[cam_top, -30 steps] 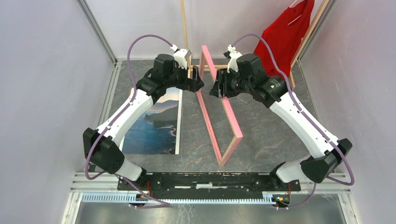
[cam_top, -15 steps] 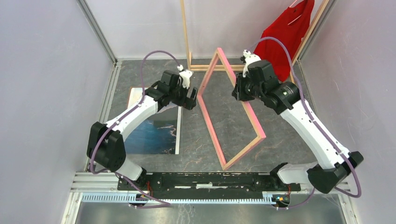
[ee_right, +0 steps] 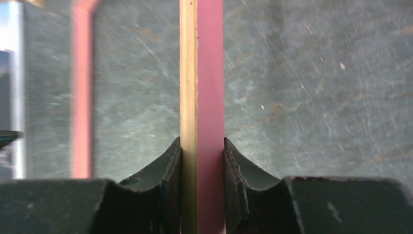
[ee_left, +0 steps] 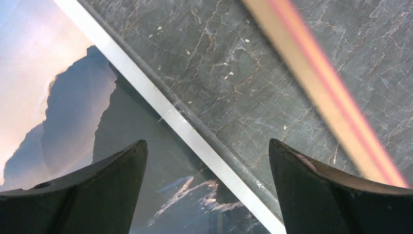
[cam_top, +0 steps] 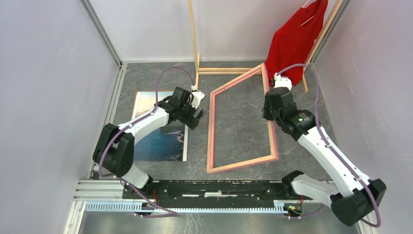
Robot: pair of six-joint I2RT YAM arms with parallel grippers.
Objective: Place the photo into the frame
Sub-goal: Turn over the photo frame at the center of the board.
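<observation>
Right gripper (ee_right: 202, 146) pinches the frame (ee_right: 202, 73) by its right rail, one finger on the wood edge, one on the pink face; the opposite rail, off to its left, shows only as a blur. Left gripper (ee_left: 207, 151) hangs with fingers spread wide and nothing between them, over the white right border of the photo (ee_left: 73, 97), which lies flat on the table (cam_top: 238, 122) near the frame's left side, partly hidden from above by that arm
</observation>
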